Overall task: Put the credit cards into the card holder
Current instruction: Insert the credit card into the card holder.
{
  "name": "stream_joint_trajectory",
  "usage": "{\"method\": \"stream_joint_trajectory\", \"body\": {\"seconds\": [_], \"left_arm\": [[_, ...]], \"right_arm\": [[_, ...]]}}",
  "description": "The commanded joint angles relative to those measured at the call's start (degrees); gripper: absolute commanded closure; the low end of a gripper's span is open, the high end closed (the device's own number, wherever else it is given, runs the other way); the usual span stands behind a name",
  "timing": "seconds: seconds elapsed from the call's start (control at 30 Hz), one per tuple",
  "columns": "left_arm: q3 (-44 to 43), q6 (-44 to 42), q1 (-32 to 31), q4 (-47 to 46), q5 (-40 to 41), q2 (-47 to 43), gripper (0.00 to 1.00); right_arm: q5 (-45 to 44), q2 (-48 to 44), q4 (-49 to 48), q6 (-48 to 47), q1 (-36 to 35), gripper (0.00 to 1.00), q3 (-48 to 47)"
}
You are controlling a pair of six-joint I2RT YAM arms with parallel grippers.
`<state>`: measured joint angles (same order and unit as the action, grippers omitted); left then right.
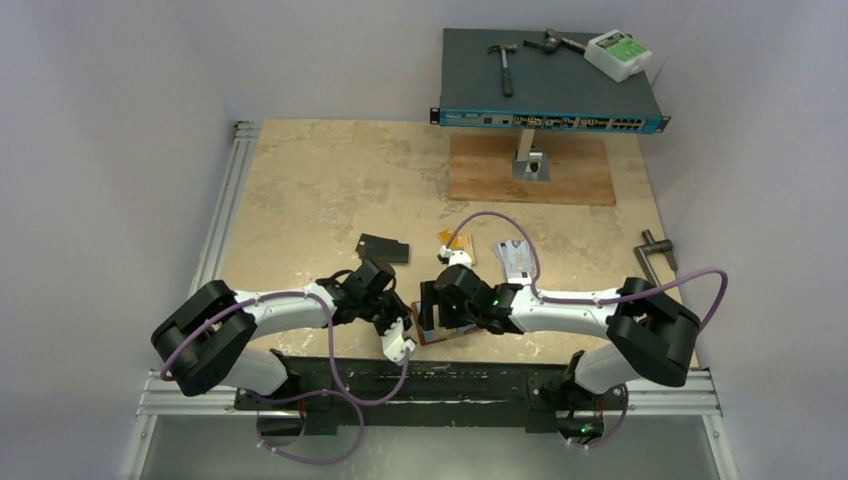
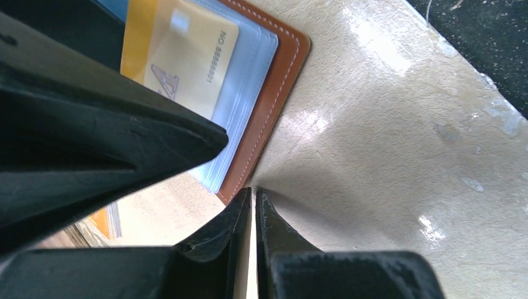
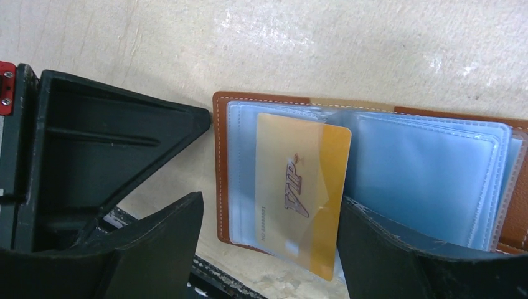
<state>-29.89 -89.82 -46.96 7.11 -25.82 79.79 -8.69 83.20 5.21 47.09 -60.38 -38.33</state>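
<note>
One gold card (image 3: pixel 303 187) sits halfway in a clear pocket of the card holder (image 3: pixel 221 162). The holder lies open and flat at the near edge of the table (image 1: pixel 330 180), between the two arms. So the step in hand looks like tucking this card in.

The right claw (image 3: pixel 271 199) is wide open over it, with one finger on each side of the card, and it grips nothing. The left claw (image 2: pixel 254 199) is closed with nothing in it. Its tip is just beside the brown corner of the holder, and I cannot tell if it touches.

Next, I think the card needs a gentle push deeper into the pocket while the holder is kept from sliding. Then a new card needs picking up.

Count: one card holder, one gold card in it, some black cards (image 1: pixel 383 247), some orange cards (image 1: pixel 444 238) and a small pile of silvery cards (image 1: pixel 515 257), maybe two. The loose cards lie near the middle of the table
</note>
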Motion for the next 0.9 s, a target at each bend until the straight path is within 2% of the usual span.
{"method": "stream_joint_trajectory", "body": {"seconds": [0.0, 0.27, 0.47, 0.6, 0.87], "left_arm": [[-0.98, -1.14, -0.10, 5.44, -1.90, -0.16, 0.94], [-1.07, 3.22, -0.14, 1.01, -2.01, -4.03, 0.93], [-0.58, 1.78, -0.47, 5.05, -5.40, -7.96, 0.91], [-1.52, 1.49, -0.83, 6.51, -5.87, -6.03, 0.91], [-2.53, 2.54, -0.90, -0.17, -4.44, -0.13, 0.91]], "right_arm": [[0.11, -2.31, 2.08, 1.55, 0.21, 0.27, 1.46], [-2.50, 0.07, 1.96, 3.44, 0.26, 0.32, -1.25], [-3.90, 2.33, 1.45, 3.54, 0.26, 0.31, -4.12], [-3.69, 1.86, 0.32, 3.73, 0.26, 0.30, -4.07], [1.52, -1.79, -6.96, 3.20, 2.61, 0.27, 0.63]]}}
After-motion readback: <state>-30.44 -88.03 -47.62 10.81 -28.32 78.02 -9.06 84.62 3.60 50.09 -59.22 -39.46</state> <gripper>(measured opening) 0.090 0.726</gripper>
